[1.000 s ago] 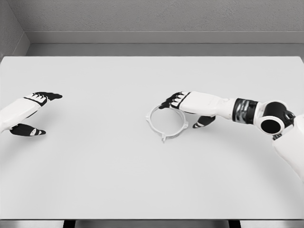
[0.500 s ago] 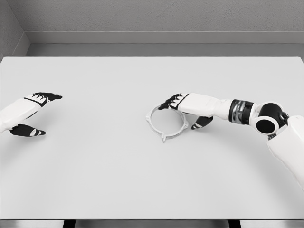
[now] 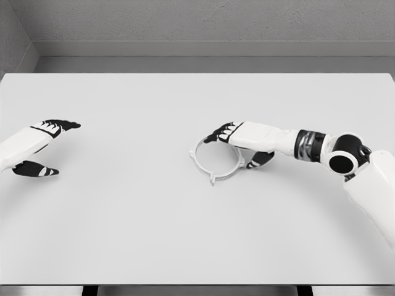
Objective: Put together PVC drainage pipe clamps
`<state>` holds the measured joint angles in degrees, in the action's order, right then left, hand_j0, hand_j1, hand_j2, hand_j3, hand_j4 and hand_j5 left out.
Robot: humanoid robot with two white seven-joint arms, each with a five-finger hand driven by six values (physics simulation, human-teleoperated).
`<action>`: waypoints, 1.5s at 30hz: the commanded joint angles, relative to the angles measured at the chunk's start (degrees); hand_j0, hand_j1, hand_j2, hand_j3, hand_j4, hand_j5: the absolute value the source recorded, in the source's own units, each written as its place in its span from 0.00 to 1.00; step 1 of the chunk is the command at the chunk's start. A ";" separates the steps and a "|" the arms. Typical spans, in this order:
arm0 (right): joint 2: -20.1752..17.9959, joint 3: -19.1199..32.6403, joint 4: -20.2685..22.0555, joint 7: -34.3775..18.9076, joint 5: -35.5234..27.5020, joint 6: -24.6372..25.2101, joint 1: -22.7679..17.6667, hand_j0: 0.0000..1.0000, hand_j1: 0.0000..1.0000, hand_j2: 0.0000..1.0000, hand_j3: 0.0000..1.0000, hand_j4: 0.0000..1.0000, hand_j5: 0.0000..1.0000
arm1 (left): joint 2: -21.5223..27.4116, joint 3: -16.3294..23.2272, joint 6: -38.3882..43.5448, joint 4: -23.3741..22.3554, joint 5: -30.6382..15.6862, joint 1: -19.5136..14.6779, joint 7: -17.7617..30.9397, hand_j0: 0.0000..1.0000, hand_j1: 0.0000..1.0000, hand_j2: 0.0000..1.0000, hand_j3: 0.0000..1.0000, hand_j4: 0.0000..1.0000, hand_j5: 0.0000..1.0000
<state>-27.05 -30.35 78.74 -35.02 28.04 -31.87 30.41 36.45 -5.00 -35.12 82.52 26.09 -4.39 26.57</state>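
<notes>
White ring clamp (image 3: 216, 159) — flat; table centre

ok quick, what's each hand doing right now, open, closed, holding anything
Left hand: open, holding nothing, at the table's left edge.
Right hand: open over the clamp ring; fingers on its far rim, thumb outside, no grasp.

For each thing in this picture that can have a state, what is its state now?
Clamp ring: lies flat on the table, in one piece, not lifted.
Right hand: over the ring's far right edge, fingers spread, thumb outside the ring; no grasp visible.
Left hand: near the table's left edge, fingers open, holding nothing.
</notes>
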 commanded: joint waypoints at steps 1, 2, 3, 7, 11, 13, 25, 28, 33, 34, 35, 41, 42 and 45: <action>0.33 0.03 0.01 0.02 -0.36 0.14 0.00 1.00 1.00 1.00 1.00 1.00 1.00 | 0.02 -0.01 0.12 0.01 -0.42 0.00 -0.03 1.00 1.00 1.00 1.00 1.00 1.00; 0.33 0.03 0.01 0.02 -0.36 0.14 0.00 1.00 1.00 1.00 1.00 1.00 1.00 | 0.02 -0.01 0.12 0.01 -0.42 0.00 -0.03 1.00 1.00 1.00 1.00 1.00 1.00; 0.33 0.03 0.01 0.02 -0.36 0.14 0.00 1.00 1.00 1.00 1.00 1.00 1.00 | 0.11 -0.01 0.12 0.01 -0.42 0.00 -0.03 1.00 1.00 1.00 1.00 1.00 1.00; 0.42 0.03 0.01 0.02 -0.36 0.14 0.00 1.00 1.00 1.00 1.00 1.00 1.00 | 0.02 -0.01 0.12 0.01 -0.42 0.00 -0.03 1.00 1.00 1.00 1.00 1.00 1.00; 0.42 0.03 0.10 0.02 -0.36 0.14 0.00 1.00 1.00 1.00 1.00 1.00 1.00 | 0.02 -0.01 0.12 0.01 -0.42 0.00 -0.03 1.00 1.00 1.00 1.00 1.00 1.00; 0.68 0.03 0.10 0.02 -0.45 0.14 0.00 1.00 1.00 1.00 1.00 1.00 1.00 | 0.02 -0.01 0.12 0.01 -0.42 0.00 -0.03 1.00 1.00 1.00 1.00 1.00 1.00; 0.86 0.03 0.19 0.02 -0.45 0.14 0.00 1.00 1.00 1.00 1.00 1.00 1.00 | -0.07 -0.01 0.12 0.01 -0.42 -0.09 -0.03 1.00 1.00 1.00 1.00 1.00 1.00; 0.86 0.03 0.19 0.02 -0.45 0.14 0.00 1.00 1.00 1.00 1.00 1.00 1.00 | -0.07 -0.01 0.12 0.10 -0.42 -0.09 -0.03 1.00 1.00 1.00 1.00 1.00 1.00; 0.68 0.56 -1.31 0.02 -0.36 0.14 0.18 1.00 1.00 1.00 1.00 1.00 1.00 | -0.07 -0.01 0.12 0.18 -0.42 -0.09 -0.03 1.00 1.00 1.00 1.00 1.00 1.00; 0.42 0.65 -1.75 0.02 -0.36 0.14 0.26 1.00 1.00 1.00 1.00 1.00 1.00 | -0.07 -0.01 0.12 0.18 -0.42 -0.09 -0.03 1.00 1.00 1.00 1.00 1.00 1.00; 0.33 0.65 -1.92 0.02 -0.36 0.14 0.61 1.00 1.00 1.00 1.00 1.00 1.00 | -0.07 -0.01 0.12 0.18 -0.42 -0.09 -0.03 1.00 1.00 1.00 1.00 1.00 1.00; -2.40 1.00 -2.63 0.02 -0.45 0.14 1.58 1.00 1.00 1.00 1.00 1.00 1.00 | -0.07 -0.01 0.12 0.27 -0.42 -0.09 -0.03 1.00 1.00 1.00 1.00 1.00 1.00; -3.01 2.31 -2.45 0.02 -0.62 -0.03 1.58 1.00 1.00 1.00 1.00 1.00 1.00 | -0.15 -0.01 0.12 0.18 -0.42 -0.09 -0.03 1.00 1.00 1.00 1.00 1.00 1.00; -4.86 4.69 -2.45 0.02 -0.62 -0.21 2.02 1.00 1.00 1.00 1.00 1.00 1.00 | -0.15 -0.10 0.12 0.18 -0.42 -0.09 -0.03 1.00 1.00 1.00 1.00 1.00 1.00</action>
<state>-30.57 -26.99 76.29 -35.02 27.82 -32.09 32.78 36.26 -5.05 -35.12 82.70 26.09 -4.48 26.57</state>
